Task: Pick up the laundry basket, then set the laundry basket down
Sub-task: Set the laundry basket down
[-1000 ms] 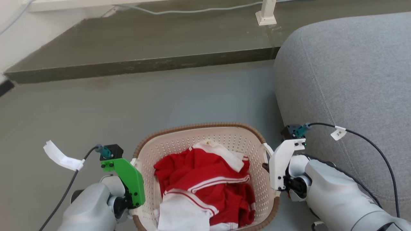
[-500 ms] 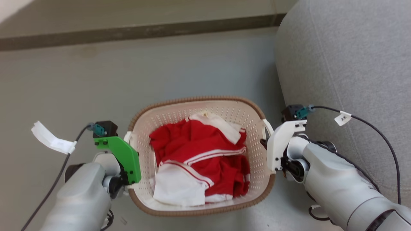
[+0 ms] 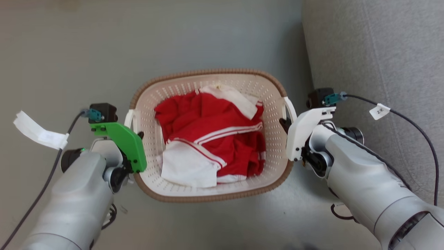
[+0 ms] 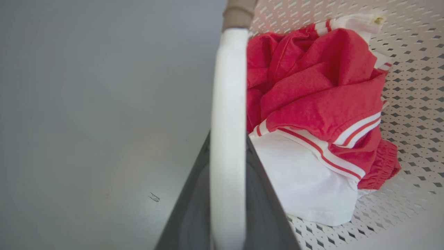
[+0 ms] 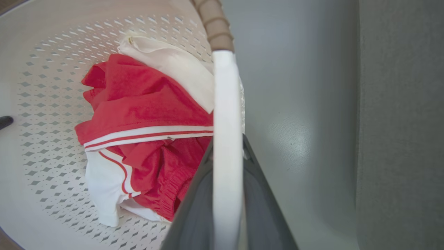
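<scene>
On my left wrist feed, the left gripper [image 4: 227, 146] has its two dark fingers pressed in on either side of the white left handle [image 4: 227, 86], pinching it between them. The right wrist feed shows the same. The right gripper [image 5: 227, 146] is clamped on the white right handle [image 5: 225, 97], a finger tight against each face.

From the head camera I see the left gripper [image 3: 139, 134] under its green mount at the basket's left side and the right gripper [image 3: 285, 124] under its white mount at the right side. Between them is the laundry basket [image 3: 208, 199], cream and perforated with a brown woven-look rim, held level by both arms. It sits over the grey floor [image 3: 69, 52]. I cannot tell whether its base touches the floor or hangs above it.

Inside lies a crumpled heap of red and white clothes [image 3: 211, 132] with striped trim. A grey sofa [image 3: 381, 52] stands just beside the basket's right end, behind my right arm. A dark cable with a paper tag [image 3: 379, 111] runs across it.
</scene>
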Controlling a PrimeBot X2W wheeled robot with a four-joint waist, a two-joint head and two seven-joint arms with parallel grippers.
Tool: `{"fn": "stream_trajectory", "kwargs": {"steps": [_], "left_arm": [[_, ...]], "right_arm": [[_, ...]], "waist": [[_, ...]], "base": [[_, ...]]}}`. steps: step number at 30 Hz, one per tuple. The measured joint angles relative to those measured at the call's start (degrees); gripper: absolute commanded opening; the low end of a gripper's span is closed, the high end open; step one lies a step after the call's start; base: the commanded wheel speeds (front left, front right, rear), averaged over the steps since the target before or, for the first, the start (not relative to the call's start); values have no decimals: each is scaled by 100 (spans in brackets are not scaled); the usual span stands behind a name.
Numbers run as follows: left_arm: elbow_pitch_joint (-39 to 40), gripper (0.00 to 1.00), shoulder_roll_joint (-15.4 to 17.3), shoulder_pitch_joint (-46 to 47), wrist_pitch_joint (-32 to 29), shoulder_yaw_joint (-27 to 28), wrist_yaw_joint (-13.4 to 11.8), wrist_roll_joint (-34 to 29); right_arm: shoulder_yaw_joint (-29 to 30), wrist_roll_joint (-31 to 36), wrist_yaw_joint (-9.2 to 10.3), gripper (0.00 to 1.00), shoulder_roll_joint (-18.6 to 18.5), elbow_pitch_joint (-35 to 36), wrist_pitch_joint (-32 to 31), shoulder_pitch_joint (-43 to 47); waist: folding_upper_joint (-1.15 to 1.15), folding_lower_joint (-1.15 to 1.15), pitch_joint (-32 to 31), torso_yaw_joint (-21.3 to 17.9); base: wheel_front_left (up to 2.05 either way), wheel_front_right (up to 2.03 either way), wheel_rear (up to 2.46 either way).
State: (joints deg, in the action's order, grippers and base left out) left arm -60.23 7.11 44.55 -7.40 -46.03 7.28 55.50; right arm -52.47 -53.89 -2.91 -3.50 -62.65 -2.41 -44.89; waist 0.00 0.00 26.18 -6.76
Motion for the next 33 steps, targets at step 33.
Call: {"fn": "stream_trajectory", "kwargs": {"steps": [33], "left_arm": [[-35, 0, 219, 619, 1234, -58, 14, -260]], "right_arm": [[-14, -175, 57, 0, 31, 272, 1407, -311]], "waist": [[0, 0, 2135, 64]], "base": [[0, 0, 0]]}}
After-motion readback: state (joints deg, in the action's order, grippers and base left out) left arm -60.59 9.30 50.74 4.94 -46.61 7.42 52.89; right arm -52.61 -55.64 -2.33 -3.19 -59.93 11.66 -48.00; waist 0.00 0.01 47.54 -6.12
